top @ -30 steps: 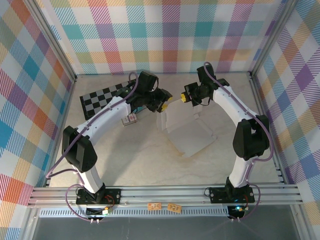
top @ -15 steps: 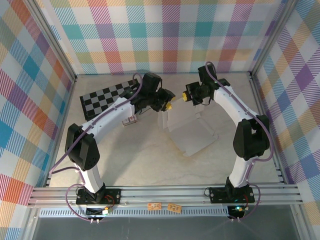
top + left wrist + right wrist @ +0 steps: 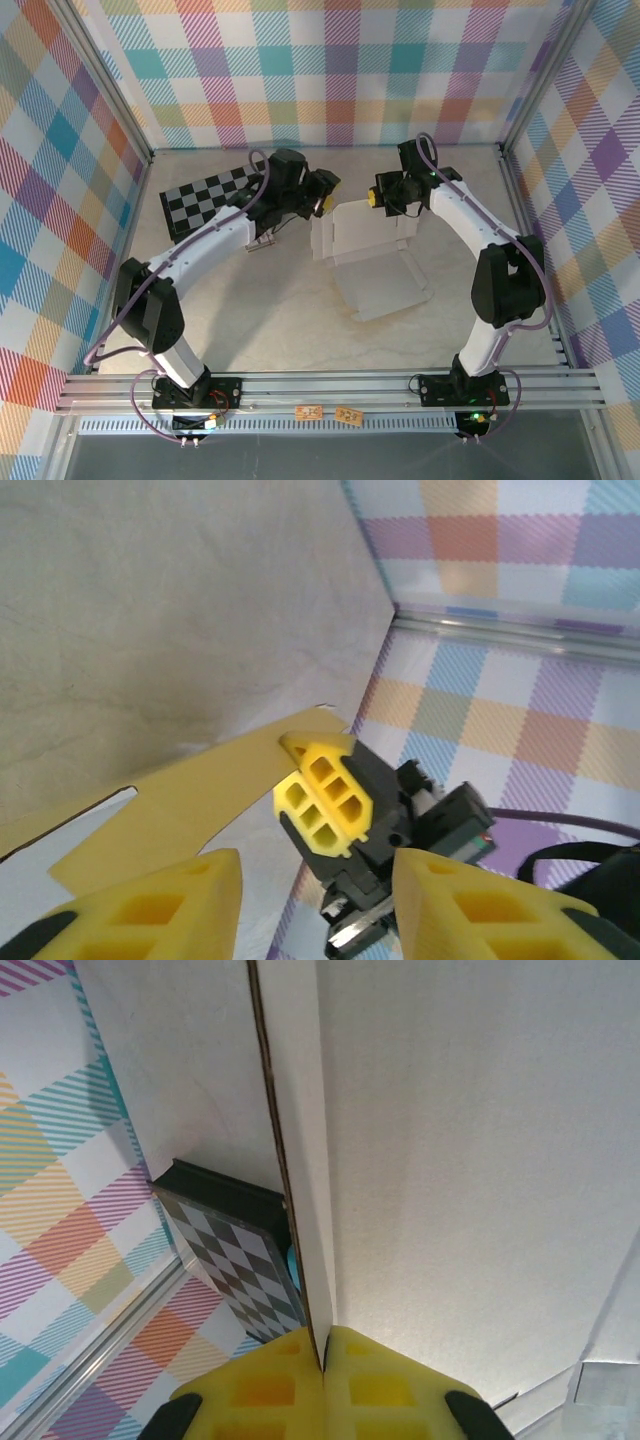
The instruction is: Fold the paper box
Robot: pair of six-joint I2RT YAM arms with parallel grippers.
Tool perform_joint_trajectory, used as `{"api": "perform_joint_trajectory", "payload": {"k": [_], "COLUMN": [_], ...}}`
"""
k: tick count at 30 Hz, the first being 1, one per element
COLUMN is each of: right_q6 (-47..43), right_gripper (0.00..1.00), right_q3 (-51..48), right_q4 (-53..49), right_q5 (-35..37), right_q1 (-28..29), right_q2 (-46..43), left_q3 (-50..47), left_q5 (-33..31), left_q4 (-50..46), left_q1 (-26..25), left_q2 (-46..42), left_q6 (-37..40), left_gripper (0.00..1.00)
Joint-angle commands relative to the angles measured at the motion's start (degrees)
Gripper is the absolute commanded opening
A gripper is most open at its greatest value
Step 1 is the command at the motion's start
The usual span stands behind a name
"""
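The paper box [image 3: 375, 270] is a pale die-cut sheet lying mid-table, with its rear panel [image 3: 360, 228] lifted upright. My right gripper [image 3: 378, 196] is shut on that panel's top edge; in the right wrist view the thin cardboard edge [image 3: 300, 1160] runs straight into the closed fingertips of the right gripper [image 3: 325, 1357]. My left gripper [image 3: 323, 198] hovers open just left of the panel. In the left wrist view the left gripper [image 3: 318, 868] gapes wide with nothing in it, and beyond it yellow fingers [image 3: 320, 798] pinch the yellow cardboard flap [image 3: 190, 795].
The checkered board [image 3: 205, 195] lies at the back left, and is seen behind the sheet as a checkered board [image 3: 235, 1260] with a teal sliver [image 3: 291, 1260] beside it. A small white object [image 3: 262, 239] sits under the left forearm. Plaid walls and aluminium rails enclose the table.
The rear panel now stands more upright, held by the right gripper, which shifted slightly right. The left gripper has barely moved.
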Motion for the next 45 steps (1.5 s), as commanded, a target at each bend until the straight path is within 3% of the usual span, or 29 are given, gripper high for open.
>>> {"api": "perform_joint_trajectory", "payload": {"k": [1, 17, 33, 39, 45], "right_q6": [1.67, 1.8, 2.07, 2.24, 3.09], "right_gripper": [0.0, 0.0, 0.0, 0.0, 0.0], "right_q3": [0.1, 0.35, 0.16, -0.32, -2.12], "right_q4": [-0.02, 0.14, 0.72, 0.77, 2.26], "right_q5": [-1.55, -1.64, -1.4, -0.97, -0.23], "right_q1": [0.38, 0.32, 1.05, 1.54, 1.87], "right_q2": [-1.27, -1.39, -1.9, -2.54, -3.9], "left_q3": [0.74, 6.14, 7.81, 8.59, 5.37], "left_q5": [-0.87, 3.71, 3.83, 1.74, -1.52], "left_q4": [-4.8, -9.52, -4.55, -4.19, 2.86], "left_q1": [1.05, 0.25, -2.19, -2.28, -2.1], "left_q2": [-2.2, 5.67, 9.29, 9.56, 8.13], "left_q6": [0.5, 1.48, -2.03, -2.05, -2.66], "left_gripper": [0.48, 0.48, 0.46, 0.37, 0.23]}}
